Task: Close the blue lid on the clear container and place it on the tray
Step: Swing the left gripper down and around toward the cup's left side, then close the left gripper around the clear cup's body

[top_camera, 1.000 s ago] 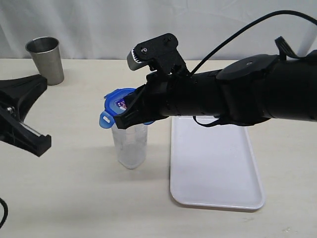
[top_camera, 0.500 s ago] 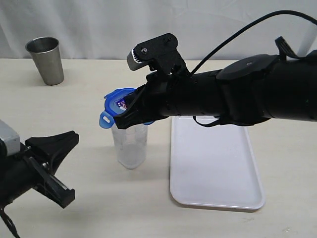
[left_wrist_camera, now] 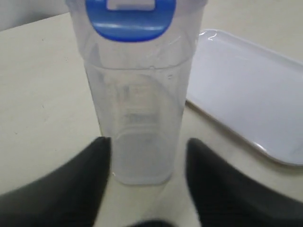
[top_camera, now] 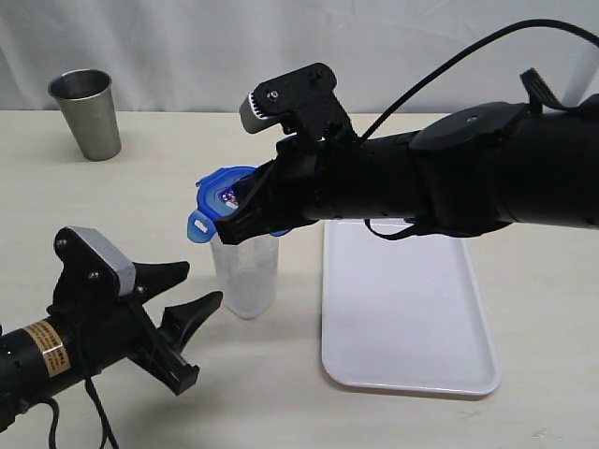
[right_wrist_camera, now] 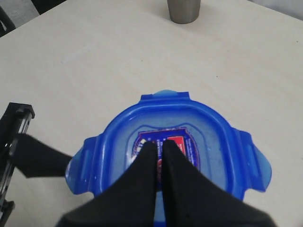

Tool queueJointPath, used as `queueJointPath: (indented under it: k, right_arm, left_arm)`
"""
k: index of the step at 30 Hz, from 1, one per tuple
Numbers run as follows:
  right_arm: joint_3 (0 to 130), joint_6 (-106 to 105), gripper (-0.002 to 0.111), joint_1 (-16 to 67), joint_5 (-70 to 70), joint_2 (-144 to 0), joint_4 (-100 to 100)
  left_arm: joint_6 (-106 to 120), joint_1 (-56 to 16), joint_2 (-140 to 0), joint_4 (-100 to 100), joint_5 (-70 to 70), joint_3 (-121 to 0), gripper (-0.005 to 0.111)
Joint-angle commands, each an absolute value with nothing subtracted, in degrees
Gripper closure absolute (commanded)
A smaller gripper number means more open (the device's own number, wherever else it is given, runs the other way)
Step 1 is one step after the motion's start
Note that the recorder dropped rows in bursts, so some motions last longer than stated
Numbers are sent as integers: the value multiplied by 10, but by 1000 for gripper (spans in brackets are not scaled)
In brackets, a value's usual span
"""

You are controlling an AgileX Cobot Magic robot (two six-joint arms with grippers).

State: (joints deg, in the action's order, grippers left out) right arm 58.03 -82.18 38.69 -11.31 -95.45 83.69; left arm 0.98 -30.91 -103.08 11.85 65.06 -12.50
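Lid (top_camera: 215, 184): blue, paler and translucent toward the middle; bears a red, white and dark-blue sticker (right_wrist_camera: 163, 135) on the top face. Container (top_camera: 247, 276): clear, colourless, with faint pale printed markings on the wall. Tray (top_camera: 402, 318): plain glossy white. Cup (top_camera: 86, 112): bare grey steel, unpatterned. Table (top_camera: 140, 196): pale cream, flecked with a few tiny dark specks. Backdrop (top_camera: 187, 37): white cloth. Left gripper (top_camera: 204, 282) and right gripper (right_wrist_camera: 158, 146): matt black, like both arms. Left wrist: carries a grey cap (top_camera: 98, 254) and an orange-tan label (top_camera: 45, 348) with black print.
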Motion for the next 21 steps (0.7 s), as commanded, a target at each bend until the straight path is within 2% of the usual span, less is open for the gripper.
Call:
queueJointPath:
  k: [1,3,9,21]
  right_arm:
    - [576,-825,104,387,-125,-961,826]
    - [576,-821,104,388,-125,-961,826]
    - [576,-818,104,388,-126,-961,826]
    - [576,-816,104,388,-146,-961,826]
  left_arm:
    - [29,-313,-1033,94,659,-129,18]
    - [29,-313,-1033,99,662,-129,15]
    - [25,-313,-1050,149,579,-184,15]
    - [49,-313,-1097,145,575,-241,15]
